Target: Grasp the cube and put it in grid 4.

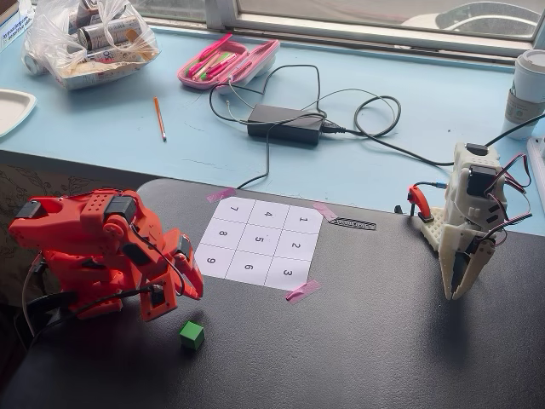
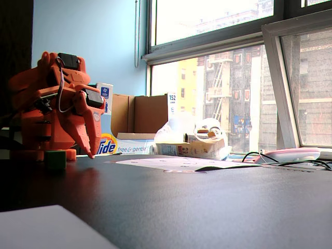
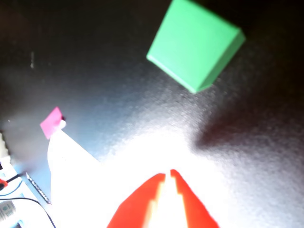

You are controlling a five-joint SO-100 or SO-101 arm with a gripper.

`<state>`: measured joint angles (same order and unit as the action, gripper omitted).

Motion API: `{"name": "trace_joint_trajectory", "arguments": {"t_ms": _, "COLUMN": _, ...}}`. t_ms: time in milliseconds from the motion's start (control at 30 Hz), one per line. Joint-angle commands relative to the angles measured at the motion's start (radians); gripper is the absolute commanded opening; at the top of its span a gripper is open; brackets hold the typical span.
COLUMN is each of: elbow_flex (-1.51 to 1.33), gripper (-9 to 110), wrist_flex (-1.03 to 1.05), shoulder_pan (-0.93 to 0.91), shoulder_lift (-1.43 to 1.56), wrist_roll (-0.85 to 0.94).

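Observation:
The green cube (image 1: pixel 192 335) sits on the black table in front of the orange arm. My gripper (image 1: pixel 196 292) hangs point-down just behind it, shut and empty, a short gap from the cube. In the wrist view the cube (image 3: pixel 194 45) lies ahead of the shut orange tips of the gripper (image 3: pixel 168 174), slightly to the right. From the low fixed view the cube (image 2: pixel 54 159) stands left of the gripper (image 2: pixel 93 154). Grid 4 (image 1: pixel 266 214) is the top middle cell of the white numbered sheet (image 1: pixel 260 243), with nothing on it.
Pink tape scraps (image 1: pixel 303 290) hold the sheet's corners. A white second arm (image 1: pixel 468 226) stands at the table's right. Behind, on the blue sill, lie a black power brick (image 1: pixel 284 124) with cables, a pink case (image 1: pixel 226 61) and a plastic bag (image 1: pixel 92 38).

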<state>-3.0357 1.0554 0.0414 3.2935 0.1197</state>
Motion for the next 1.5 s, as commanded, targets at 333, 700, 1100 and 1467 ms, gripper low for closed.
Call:
{"name": "trace_joint_trajectory", "arguments": {"t_ms": 333, "elbow_flex": 0.031, "gripper": 0, "wrist_flex": 0.023, "shoulder_pan": -0.026, "shoulder_lift": 0.009, "wrist_roll": -0.002}}
{"name": "trace_joint_trajectory", "arguments": {"t_ms": 700, "elbow_flex": 0.117, "gripper": 6, "wrist_flex": 0.074, "shoulder_pan": -0.075, "shoulder_lift": 0.009, "wrist_roll": -0.008}}
{"name": "trace_joint_trajectory", "arguments": {"t_ms": 1100, "elbow_flex": 0.321, "gripper": 23, "wrist_flex": 0.032, "shoulder_pan": -0.092, "shoulder_lift": -0.261, "wrist_roll": -0.002}}
{"name": "trace_joint_trajectory", "arguments": {"t_ms": 1467, "elbow_flex": 0.595, "gripper": 23, "wrist_flex": 0.038, "shoulder_pan": -0.178, "shoulder_lift": -0.609, "wrist_roll": -0.089}}
